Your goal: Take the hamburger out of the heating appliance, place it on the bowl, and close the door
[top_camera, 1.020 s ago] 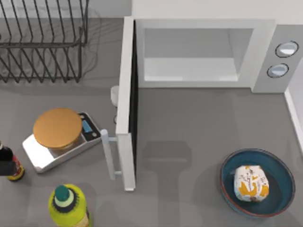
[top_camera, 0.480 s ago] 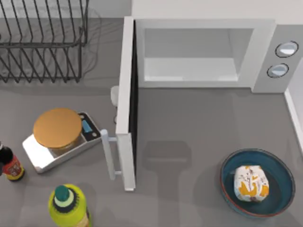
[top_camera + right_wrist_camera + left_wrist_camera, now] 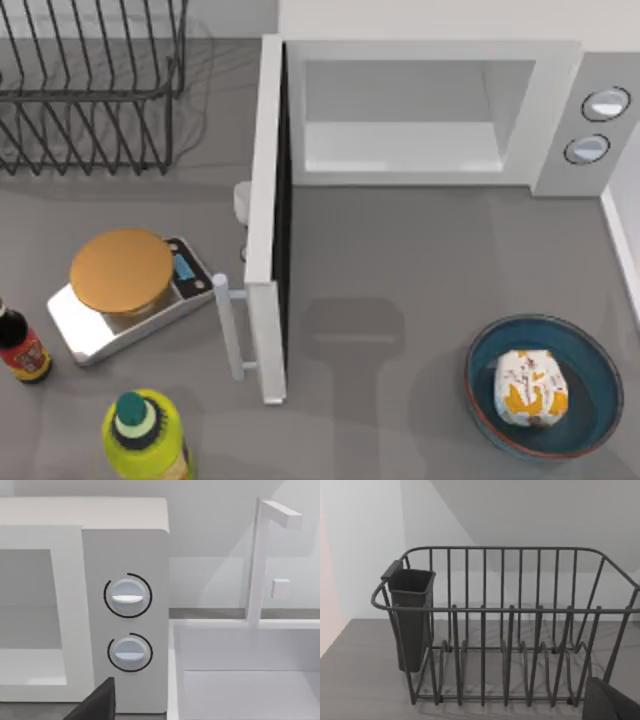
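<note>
The hamburger [image 3: 531, 387], a white paper-wrapped lump with orange markings, lies in the dark blue bowl [image 3: 590, 370] at the front right of the table. At the back stands the white heating appliance [image 3: 560, 120], and its cavity [image 3: 400, 150] holds nothing. Its door [image 3: 262, 200] stands wide open, swung out toward the front, with the bar handle [image 3: 232, 335] on its left face. A dark edge of my left gripper [image 3: 610, 702] shows before the dish rack. A dark edge of my right gripper [image 3: 95, 705] shows below the appliance's dials [image 3: 127, 596].
A wire dish rack [image 3: 90, 90] with a dark cup [image 3: 412, 615] fills the back left. A silver scale with an orange disc [image 3: 122, 270], a dark sauce bottle [image 3: 20, 345] and a green-yellow bottle [image 3: 142, 435] stand left of the door. A white basin [image 3: 250, 680] adjoins the appliance's right side.
A dark piece at the top view's left edge, by the sauce bottle, has drawn out of the picture. The hamburger, bowl and door have not moved.
</note>
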